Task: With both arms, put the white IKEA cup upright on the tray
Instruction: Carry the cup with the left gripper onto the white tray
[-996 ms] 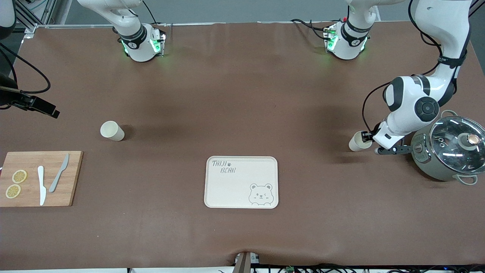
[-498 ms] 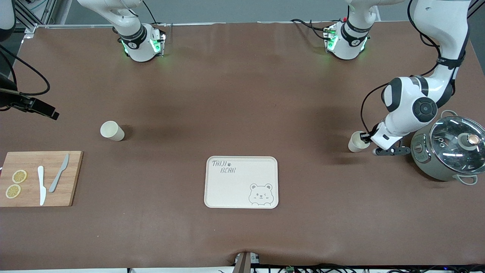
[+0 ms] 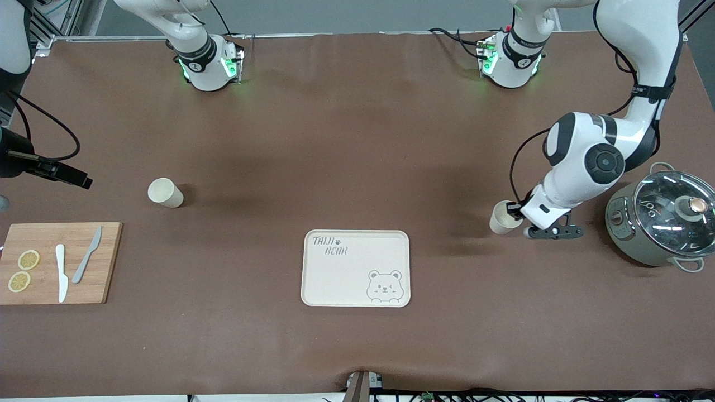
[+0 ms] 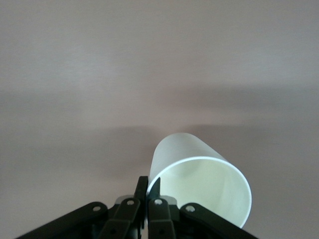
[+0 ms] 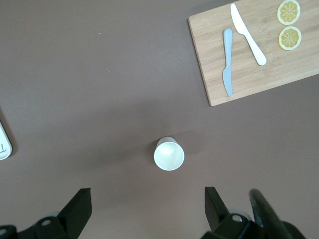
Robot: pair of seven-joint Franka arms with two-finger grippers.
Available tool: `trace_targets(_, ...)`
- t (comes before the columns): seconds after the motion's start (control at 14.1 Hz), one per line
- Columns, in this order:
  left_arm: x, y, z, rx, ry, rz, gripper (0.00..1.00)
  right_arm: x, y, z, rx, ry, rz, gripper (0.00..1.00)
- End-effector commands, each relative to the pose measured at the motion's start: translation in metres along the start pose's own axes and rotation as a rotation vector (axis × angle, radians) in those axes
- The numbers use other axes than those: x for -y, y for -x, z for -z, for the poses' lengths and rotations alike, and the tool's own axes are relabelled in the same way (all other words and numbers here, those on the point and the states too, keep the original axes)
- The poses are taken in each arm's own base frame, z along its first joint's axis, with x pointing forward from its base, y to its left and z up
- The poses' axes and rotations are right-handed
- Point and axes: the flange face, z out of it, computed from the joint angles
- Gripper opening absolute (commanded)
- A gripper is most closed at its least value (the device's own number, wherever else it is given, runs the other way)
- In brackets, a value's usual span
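Since a second ago the left pincer, clamped on the rim of a white cup, has carried it from beside the pot toward the tray, while the right pincer hangs open over the other cup.

White cup tilted, airborne; tray flat, mid-table.

Robot lab, bolted arm bases, trailing cables
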Motion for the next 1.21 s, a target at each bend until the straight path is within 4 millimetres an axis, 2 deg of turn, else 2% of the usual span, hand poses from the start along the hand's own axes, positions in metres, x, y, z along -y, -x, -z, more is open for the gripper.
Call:
trace_targets(0.0,-0.058,-0.025,0.004,0.030,-0.009,0.044,0.00,-0.020,-0.013,-0.006,0.011,-0.011,-0.034,1.00)
trace_targets(0.14,-0.093,-0.038,0.004,0.022,0.002,0.078,0.00,-0.019,-0.015,-0.014,0.025,-0.008,-0.033,1.00)
trace_targets(0.21,-0.107,-0.045,0.002,0.014,0.013,0.095,0.00,-0.018,-0.020,-0.031,0.065,0.000,-0.035,1.00)
trace_targets(0.5,-0.163,-0.062,-0.019,0.003,0.043,0.172,0.00,-0.019,-0.021,-0.063,0.117,0.008,-0.032,1.00)
trace_targets(0.64,-0.181,-0.069,-0.023,-0.005,0.059,0.247,0.00,-0.019,-0.017,-0.090,0.140,0.012,-0.028,1.00)
trace_targets(0.71,-0.197,-0.067,-0.025,-0.009,0.066,0.261,0.00,-0.021,-0.015,-0.103,0.143,0.010,-0.007,1.00)
trace_targets(0.92,-0.232,-0.066,-0.027,-0.028,0.091,0.314,0.00,-0.053,-0.010,-0.146,0.170,-0.033,0.128,1.00)
trace_targets(1.0,-0.244,-0.063,-0.034,-0.027,0.094,0.333,0.00,-0.062,-0.005,-0.163,0.161,-0.054,0.142,1.00)
trace_targets(1.14,-0.262,-0.058,-0.050,-0.045,0.119,0.371,0.00,-0.063,0.007,-0.197,0.141,-0.056,0.145,1.00)
